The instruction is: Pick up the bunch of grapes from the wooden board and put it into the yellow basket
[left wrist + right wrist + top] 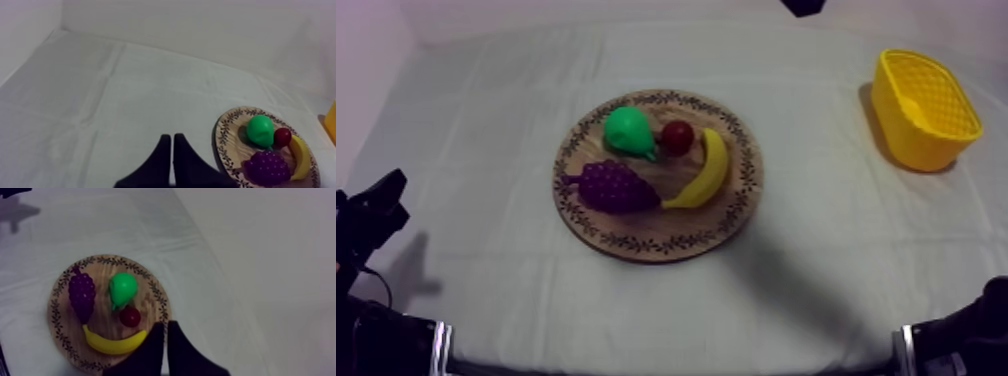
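Cloth [486, 140]; left gripper [172, 137], right gripper [166, 324]: closed, empty.

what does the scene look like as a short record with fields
grapes: on board, next to banana
also on board: pear, small red fruit
basket: on cloth, right of board, apart from it
left gripper: shut, over cloth, board nearby
right gripper: shut, facing board
task: grapes not yet picked up
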You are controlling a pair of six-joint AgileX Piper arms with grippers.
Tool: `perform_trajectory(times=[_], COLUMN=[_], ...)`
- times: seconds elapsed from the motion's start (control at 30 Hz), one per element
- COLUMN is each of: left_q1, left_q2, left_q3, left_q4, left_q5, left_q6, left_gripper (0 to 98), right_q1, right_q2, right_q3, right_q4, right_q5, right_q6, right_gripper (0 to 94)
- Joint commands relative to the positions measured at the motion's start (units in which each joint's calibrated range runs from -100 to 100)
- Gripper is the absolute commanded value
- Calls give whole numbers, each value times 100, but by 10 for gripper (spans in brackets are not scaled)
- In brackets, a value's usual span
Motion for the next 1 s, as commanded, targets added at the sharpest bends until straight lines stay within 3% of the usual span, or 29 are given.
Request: perform_trajectory(times=[0.0, 0.47, 0.97], left_q1=[-1, -1, -1], left_q2=[0, 0, 0], left_q3=[-4, -4, -4], left_q4=[-4, -4, -4], left_q5=[-3, -3, -3], left_q6=[0, -1, -1], left_gripper=[1, 1, 1], right_q1=[-41, -387, -688], right_q2=[153, 1649, 3404], right_q3=[-254, -1803, -2939], right_q4=[-23, -94, -106], right_q5=[147, 1482, 2342], right_q6=[34, 199, 218], right_gripper=[5, 5, 5])
